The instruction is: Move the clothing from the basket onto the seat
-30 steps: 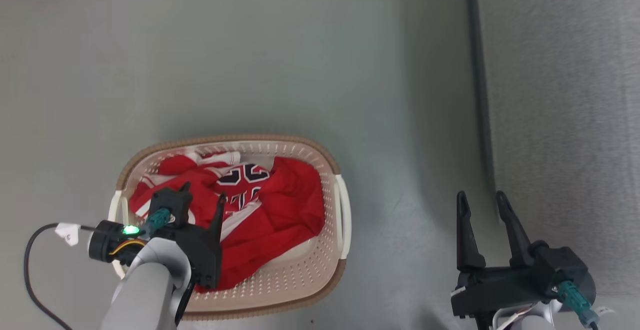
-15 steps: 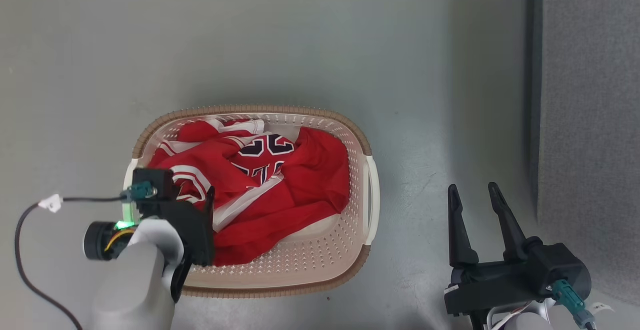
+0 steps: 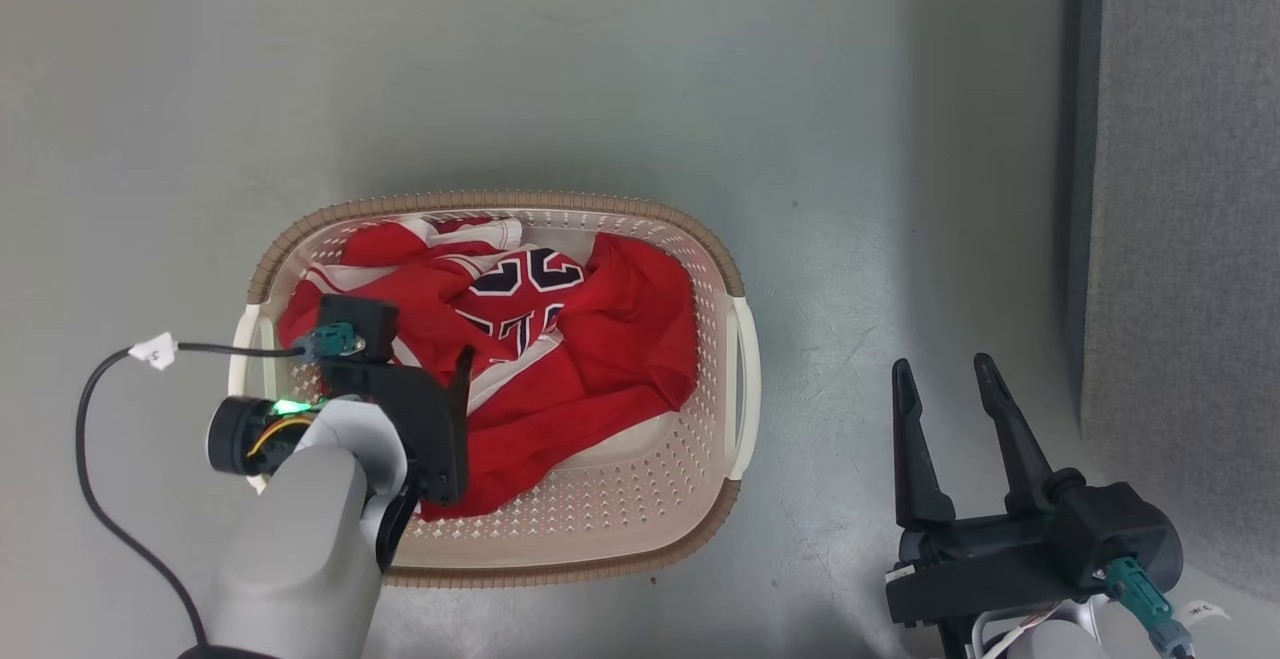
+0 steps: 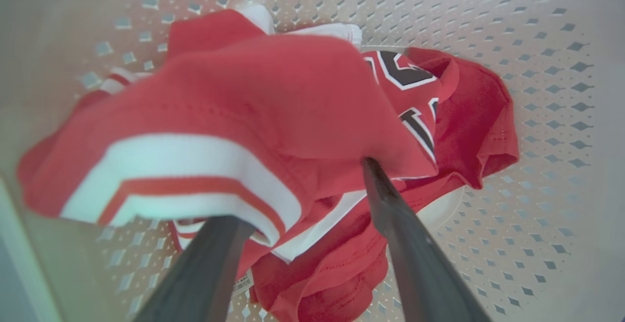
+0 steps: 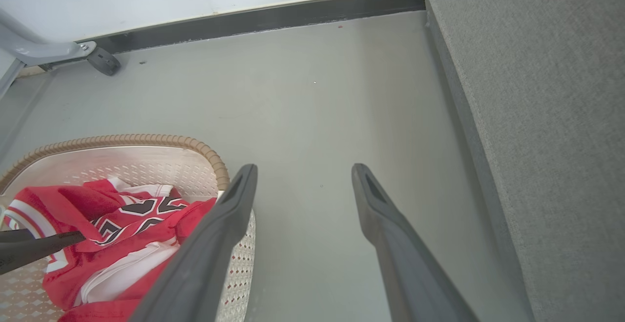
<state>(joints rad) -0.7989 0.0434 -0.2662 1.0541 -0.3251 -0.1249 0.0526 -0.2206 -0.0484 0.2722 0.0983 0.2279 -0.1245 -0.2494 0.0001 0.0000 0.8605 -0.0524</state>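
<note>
Down inside basket (image 3: pixel 640 207), among clothing (image 3: pixel 600 339): left gripper (image 4: pixel 300 190), fingers spread wide, clamped on nothing. Astride a raised red fold edged with a white-and-red band; one finger (image 4: pixel 210 263) with its tip tucked under that band, the other (image 4: pixel 405 244) pressed against the fabric just below the navy lettering. All of the clothing inside the basket, heaped toward its far and left sides, with bare perforated bottom along the near side. Lettering face up, white-edged, partly folded over, not readable. Basket flat on grey floor (image 3: pixel 600 69), well apart from seat (image 3: pixel 1190 189), grey upholstery running down the right edge of the head view. Between basket and seat, above the floor: right gripper (image 3: pixel 942 364), likewise wide open and empty, touching nothing, fingers pointing away from the robot. From the right wrist: brown basket rim and red heap at lower left, tip of the left arm's finger poking into the heap, seat front at right, dark baseboard (image 5: pixel 254 19) and a caster (image 5: pixel 103 61) by the far wall.
</note>
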